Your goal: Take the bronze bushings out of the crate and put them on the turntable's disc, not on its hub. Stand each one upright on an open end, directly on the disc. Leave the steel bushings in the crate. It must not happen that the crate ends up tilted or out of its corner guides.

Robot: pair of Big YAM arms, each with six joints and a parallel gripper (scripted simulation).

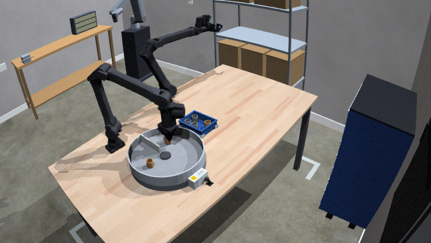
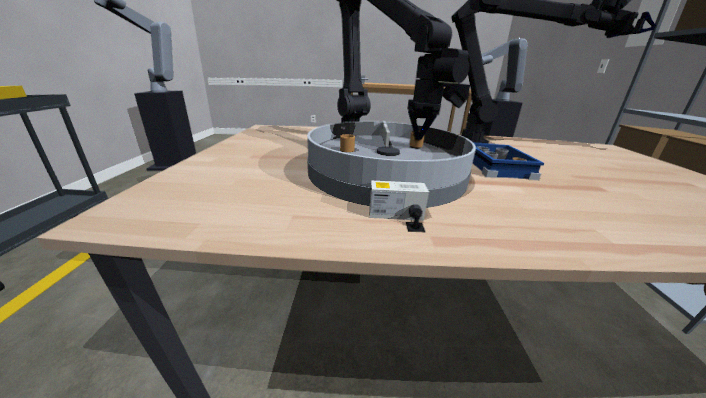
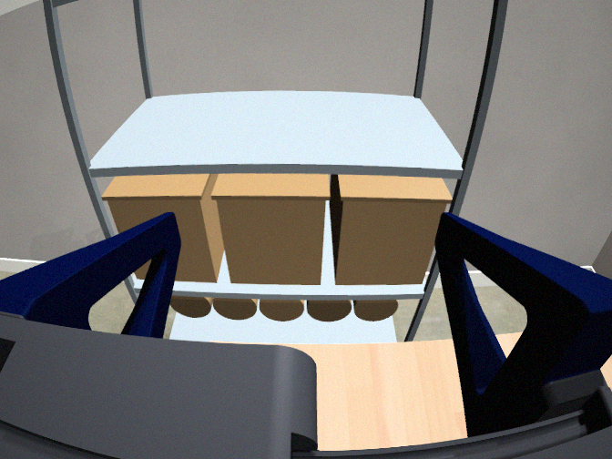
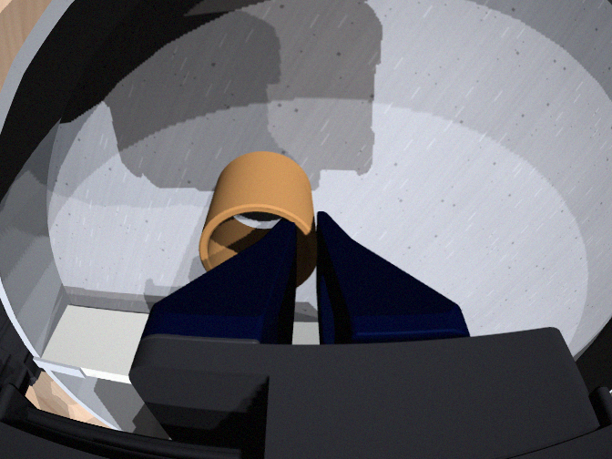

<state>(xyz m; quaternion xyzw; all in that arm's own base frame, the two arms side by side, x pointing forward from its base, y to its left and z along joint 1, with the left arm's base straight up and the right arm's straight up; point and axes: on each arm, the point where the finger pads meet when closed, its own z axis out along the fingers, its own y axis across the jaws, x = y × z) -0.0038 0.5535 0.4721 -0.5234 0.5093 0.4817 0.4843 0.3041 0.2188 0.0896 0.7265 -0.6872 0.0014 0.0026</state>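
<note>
1. Reading the white box [image 1: 198, 179] [image 2: 399, 200] beside the turntable [image 1: 168, 180] [image 2: 350, 170] [image 4: 22, 251]: yellow label and dark print, lettering too small to read.
2. Blue crate [image 1: 190, 129] [image 2: 515, 169]: sits level between its corner guides; contains three steel bushings [image 1: 195, 118] and one bronze bushing [image 1: 207, 123].
3. Turntable: a second bronze bushing [image 1: 149, 163] [image 2: 347, 143] stands upright on the disc [image 1: 180, 165] [image 4: 444, 198], apart from the hub [image 1: 165, 155] [image 2: 388, 151].
4. Right claw [image 1: 170, 140] [image 2: 421, 135] [image 4: 307, 219]: nearly closed, pinching the wall of a third bronze bushing [image 1: 167, 141] [image 2: 416, 141] [image 4: 264, 182] within the turntable's rim, one finger inside the bore. Contact with the disc cannot be determined.
5. Left claw [image 1: 218, 27] [image 2: 647, 22] [image 3: 309, 229]: wide open, holding nothing, facing a shelf unit [image 1: 290, 61] [image 3: 482, 98] with cartons [image 1: 253, 58] [image 3: 271, 237].
6. Worktop [image 1: 244, 122] [image 2: 250, 215] [image 3: 385, 390]: pale wood planking. Room: grey walls, mottled floor [image 1: 275, 189], blue cabinet [image 1: 366, 165].
</note>
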